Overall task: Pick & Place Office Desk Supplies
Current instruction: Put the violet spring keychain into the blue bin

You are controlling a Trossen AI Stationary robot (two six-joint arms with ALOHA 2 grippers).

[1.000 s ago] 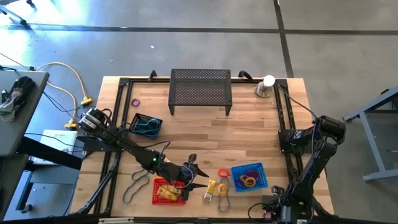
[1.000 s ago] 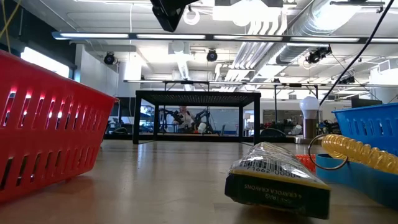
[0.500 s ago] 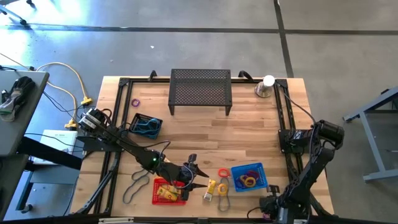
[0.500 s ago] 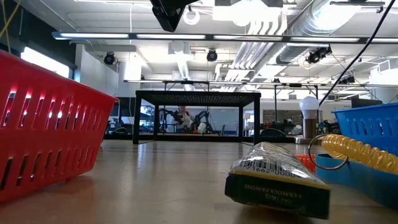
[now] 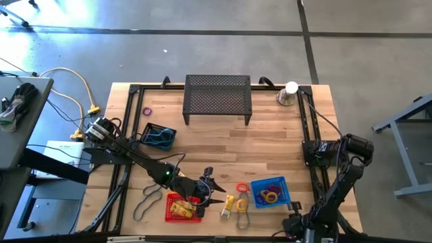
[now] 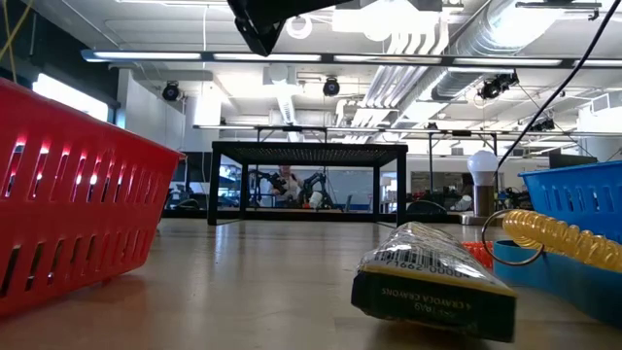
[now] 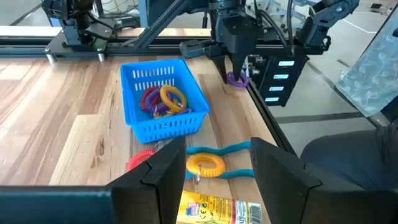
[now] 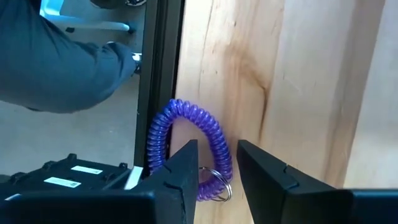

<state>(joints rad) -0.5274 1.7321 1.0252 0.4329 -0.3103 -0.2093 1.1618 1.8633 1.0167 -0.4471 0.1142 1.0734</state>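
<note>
The right pincer [image 8: 214, 180], part open and gripping nothing, straddles the purple coil ring [image 8: 186, 146] lying at the desk's [image 8: 298, 68] near right edge, nearer than the left arm.

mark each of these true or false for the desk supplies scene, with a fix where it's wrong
1. The blue basket holds coil rings. True.
2. The right pincer is down at a purple coil ring by the table's edge. True.
3. The left pincer hovers over the black mesh stand. False: it is near the red basket.
4. The yellow crayon box lies inside the blue basket. False: it lies on the table.
</note>
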